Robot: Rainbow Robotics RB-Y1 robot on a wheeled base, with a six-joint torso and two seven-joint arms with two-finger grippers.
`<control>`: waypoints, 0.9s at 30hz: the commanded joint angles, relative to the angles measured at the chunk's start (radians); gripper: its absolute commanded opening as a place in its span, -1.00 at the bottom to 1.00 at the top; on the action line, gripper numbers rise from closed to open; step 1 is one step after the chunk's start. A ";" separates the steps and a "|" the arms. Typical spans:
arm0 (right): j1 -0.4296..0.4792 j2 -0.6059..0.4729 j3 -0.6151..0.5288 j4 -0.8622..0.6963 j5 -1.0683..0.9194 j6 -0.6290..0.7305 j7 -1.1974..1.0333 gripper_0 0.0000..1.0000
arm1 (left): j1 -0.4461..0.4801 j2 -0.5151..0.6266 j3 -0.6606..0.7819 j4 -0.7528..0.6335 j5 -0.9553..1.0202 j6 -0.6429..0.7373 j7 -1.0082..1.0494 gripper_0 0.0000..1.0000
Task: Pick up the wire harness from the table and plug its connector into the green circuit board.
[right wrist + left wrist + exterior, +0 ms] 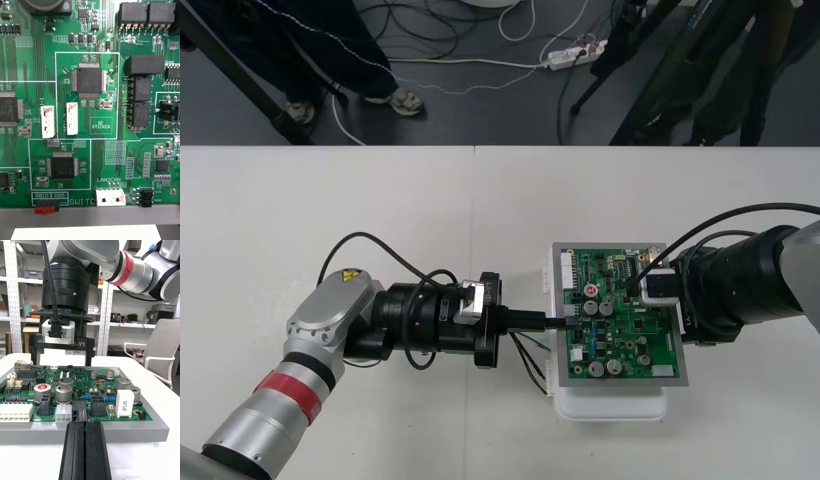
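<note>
My left gripper [560, 318], jaws clamped on the wire harness [528, 360], lies level at the green circuit board [620, 345] edge (plug lined up for insertion). My right gripper [61, 358], jaws apart, braces the board.

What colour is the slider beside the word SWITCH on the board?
The slider is red; the right wrist view shows it best.
</note>
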 commanded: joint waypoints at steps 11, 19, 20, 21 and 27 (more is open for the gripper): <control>0.007 -0.006 0.023 -0.016 0.002 -0.004 0.010 1.00 | -0.044 -0.030 -0.028 -0.005 0.022 0.037 -0.063 -1.00; 0.007 -0.006 0.023 -0.016 0.002 -0.004 0.010 1.00 | -0.044 -0.030 -0.028 -0.005 0.025 0.046 -0.076 -1.00; 0.007 -0.006 0.023 -0.016 0.002 -0.004 0.010 1.00 | -0.044 -0.030 -0.028 -0.005 0.025 0.046 -0.077 -1.00; 0.007 -0.006 0.023 -0.016 0.000 -0.004 0.010 1.00 | -0.044 -0.030 -0.028 -0.005 0.025 0.046 -0.079 -1.00; 0.007 -0.006 0.023 -0.016 0.000 -0.004 0.010 1.00 | -0.052 -0.030 -0.035 -0.005 0.025 0.046 -0.100 -1.00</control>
